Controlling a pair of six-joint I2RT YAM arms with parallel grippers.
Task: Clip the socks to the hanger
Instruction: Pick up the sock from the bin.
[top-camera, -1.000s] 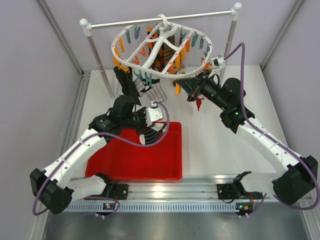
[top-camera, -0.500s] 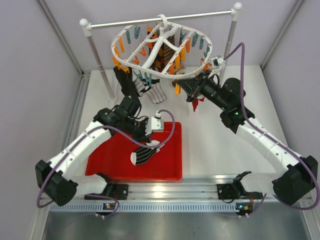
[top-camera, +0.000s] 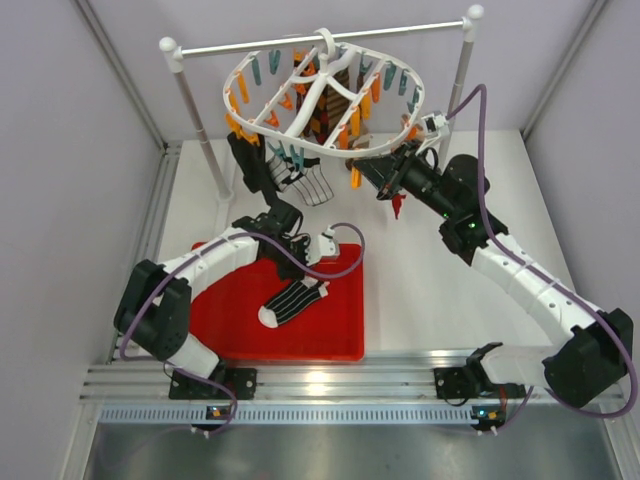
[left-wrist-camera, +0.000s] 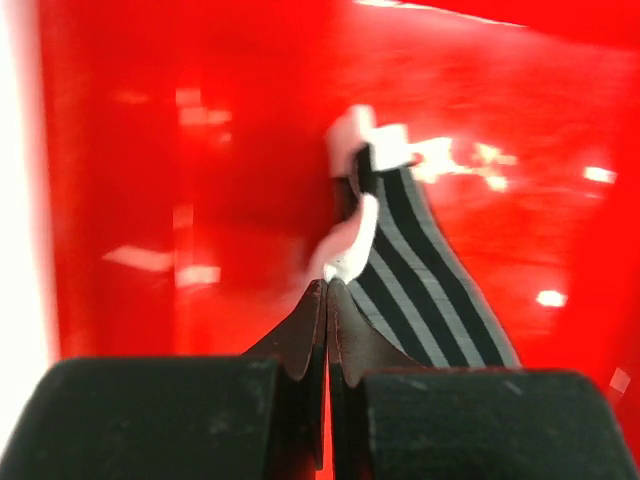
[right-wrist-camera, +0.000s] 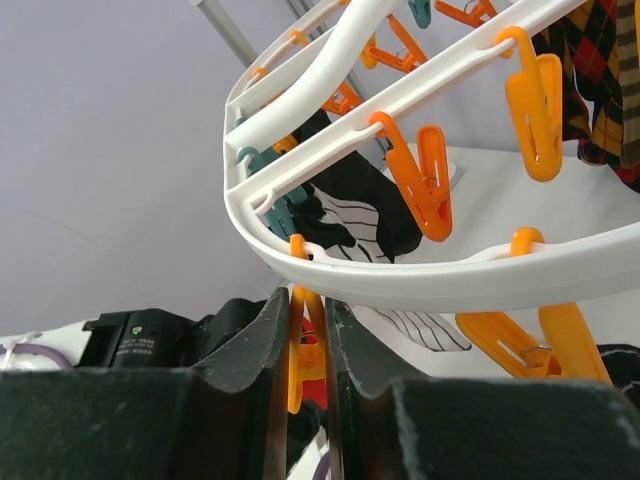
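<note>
- Left hand (left-wrist-camera: 327, 292): fingers pressed together, just above the black-and-white striped sock (top-camera: 290, 302), which lies in the red tray (top-camera: 340, 335).
- Right hand (right-wrist-camera: 306, 300): clamped on an orange clip (right-wrist-camera: 297, 372) dangling from the white hanger's (right-wrist-camera: 420, 280) near rim.

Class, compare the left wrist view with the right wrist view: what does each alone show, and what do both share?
Left wrist only: the red tray, where the left gripper hovers just above a striped sock. Right wrist only: the white hanger, with the right gripper squeezing an orange clip. Shared: shut black fingers low in frame, and a black striped sock each; the hung sock is a different one.
</note>
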